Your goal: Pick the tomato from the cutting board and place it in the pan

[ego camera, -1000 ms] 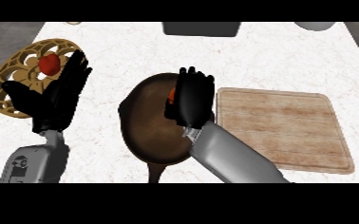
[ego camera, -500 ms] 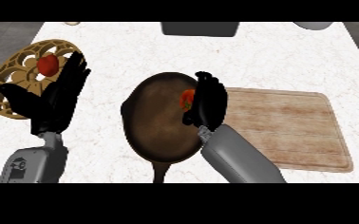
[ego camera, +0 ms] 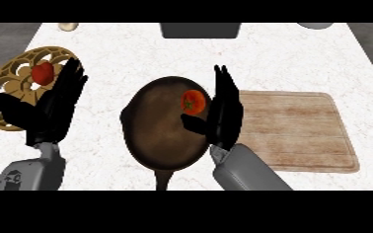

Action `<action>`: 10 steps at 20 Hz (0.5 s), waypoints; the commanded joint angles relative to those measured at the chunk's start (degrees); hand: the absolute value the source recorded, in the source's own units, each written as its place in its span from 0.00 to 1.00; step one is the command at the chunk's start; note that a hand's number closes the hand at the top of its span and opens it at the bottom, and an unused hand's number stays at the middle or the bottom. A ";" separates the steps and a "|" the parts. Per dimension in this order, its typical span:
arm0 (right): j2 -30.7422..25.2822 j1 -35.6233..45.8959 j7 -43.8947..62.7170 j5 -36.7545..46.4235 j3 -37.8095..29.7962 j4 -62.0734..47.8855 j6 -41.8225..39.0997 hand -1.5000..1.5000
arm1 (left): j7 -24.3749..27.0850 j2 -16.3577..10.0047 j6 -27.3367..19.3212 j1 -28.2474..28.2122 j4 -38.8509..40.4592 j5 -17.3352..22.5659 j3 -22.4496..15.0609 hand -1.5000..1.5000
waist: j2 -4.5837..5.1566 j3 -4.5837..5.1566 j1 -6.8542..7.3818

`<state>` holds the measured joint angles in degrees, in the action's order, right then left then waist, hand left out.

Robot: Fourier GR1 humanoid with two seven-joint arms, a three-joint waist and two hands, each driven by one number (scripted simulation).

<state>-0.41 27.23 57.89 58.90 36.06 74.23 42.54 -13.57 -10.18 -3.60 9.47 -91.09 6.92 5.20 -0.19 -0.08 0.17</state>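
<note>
A red tomato (ego camera: 193, 101) lies inside the dark round pan (ego camera: 157, 133), near its upper right rim. My right hand (ego camera: 223, 112) stands open just right of the tomato, fingers straight and pointing away from me, thumb low over the pan; it is apart from the tomato or barely beside it. The wooden cutting board (ego camera: 295, 128) lies bare to the right of the pan. My left hand (ego camera: 56, 103) rests open at the left, fingers up.
A golden openwork trivet (ego camera: 22, 74) at the far left carries a second red fruit (ego camera: 43, 73). A dark box (ego camera: 200, 29) stands at the back edge, with a small pale object (ego camera: 68, 26) at the back left and a grey bowl (ego camera: 316, 25) at the back right.
My right hand has moved right and straightened, letting go of the tomato, which now lies in the pan. The left hand has not moved.
</note>
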 commanded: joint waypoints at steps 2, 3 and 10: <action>-0.04 -13.02 -0.75 -0.56 0.81 12.49 12.19 0.00 | 0.63 0.62 -0.56 -3.53 -1.74 -0.66 -0.31 0.50 | -0.37 -0.02 -1.50; -1.13 -13.75 -1.72 -0.93 0.23 15.78 12.06 0.00 | 2.10 -0.08 0.25 -2.97 -0.18 -0.25 0.67 0.50 | -0.22 0.03 -1.58; -7.51 -34.31 -11.70 -4.05 14.77 36.55 18.80 0.00 | -1.19 0.48 -1.60 0.18 -0.80 -1.02 0.09 0.50 | -0.24 -0.02 -1.80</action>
<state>-5.22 2.69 49.26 55.60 43.78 101.59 54.00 -13.91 -10.30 -4.15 8.67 -91.66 6.77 5.97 -0.42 -0.08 -1.44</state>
